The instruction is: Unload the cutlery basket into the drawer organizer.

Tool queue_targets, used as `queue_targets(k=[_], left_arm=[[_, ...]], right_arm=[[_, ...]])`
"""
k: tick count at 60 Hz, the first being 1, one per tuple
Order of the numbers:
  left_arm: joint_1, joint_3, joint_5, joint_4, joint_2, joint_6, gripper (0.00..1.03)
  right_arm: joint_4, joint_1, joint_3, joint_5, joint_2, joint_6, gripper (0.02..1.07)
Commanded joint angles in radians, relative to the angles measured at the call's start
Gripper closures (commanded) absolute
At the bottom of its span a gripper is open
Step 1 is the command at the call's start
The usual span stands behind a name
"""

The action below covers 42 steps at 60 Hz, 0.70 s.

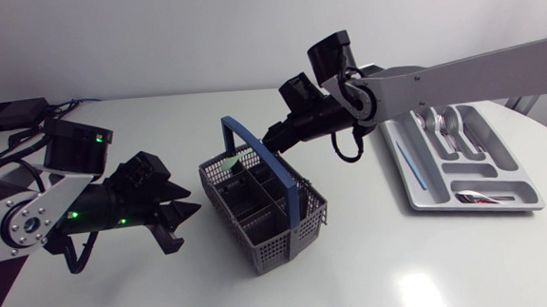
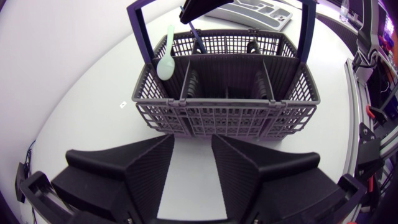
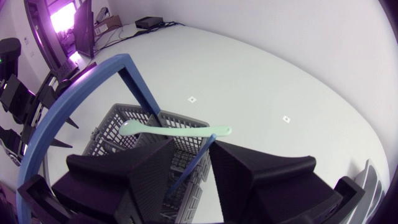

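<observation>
The right hand [image 3: 194, 144], two broad matte black wedges, hangs over the far corner of the cutlery basket [image 1: 259, 221] with its fingers a moderate gap apart. A thin, stiff blue utensil handle [image 3: 186, 171] slants up through that gap, close along one finger, and I cannot see both fingers touching it. Just ahead of the fingertips a pale mint spoon [image 3: 174, 130], smooth and plastic-looking, lies slantwise across the basket's rim with its handle end outermost.

The basket is grey plastic lattice, boxy, split by solid dividers, and spanned by a squared blue hoop handle [image 1: 242, 136].

The left hand [image 2: 193, 138] hovers above the counter [image 1: 404, 260], just short of the basket's near wall. Its ribbed inner faces are about as far apart as the right hand's, with nothing between them.

Well apart, beyond the right arm, the drawer organizer [image 1: 418, 178] is a shallow, smooth grey tray with rounded compartments. Shiny metal cutlery [image 1: 448, 128] lies in its far slots.
</observation>
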State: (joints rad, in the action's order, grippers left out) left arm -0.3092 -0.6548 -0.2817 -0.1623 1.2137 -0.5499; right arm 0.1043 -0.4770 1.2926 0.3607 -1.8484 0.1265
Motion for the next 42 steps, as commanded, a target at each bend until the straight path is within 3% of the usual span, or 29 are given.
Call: queue_targets(k=[1,5,20,42], left_arm=[[-0.007,0.023,0.003,0.006,0.018,0.011,0.58],[-0.007,0.023,0.003,0.009,0.021,0.011,0.58],[-0.013,0.024,0.003,0.014,0.027,0.013,0.58],[-0.018,0.024,0.012,0.014,0.023,0.018,0.58]], right_arm=[[0.012,-0.008,0.016,-0.009,-0.035,-0.03,0.62],[0.012,-0.008,0.014,-0.009,-0.043,-0.03,0.63],[0.018,-0.009,0.008,-0.019,-0.055,-0.028,0.96],[0.031,-0.015,-0.022,-0.006,-0.014,-0.024,1.01]])
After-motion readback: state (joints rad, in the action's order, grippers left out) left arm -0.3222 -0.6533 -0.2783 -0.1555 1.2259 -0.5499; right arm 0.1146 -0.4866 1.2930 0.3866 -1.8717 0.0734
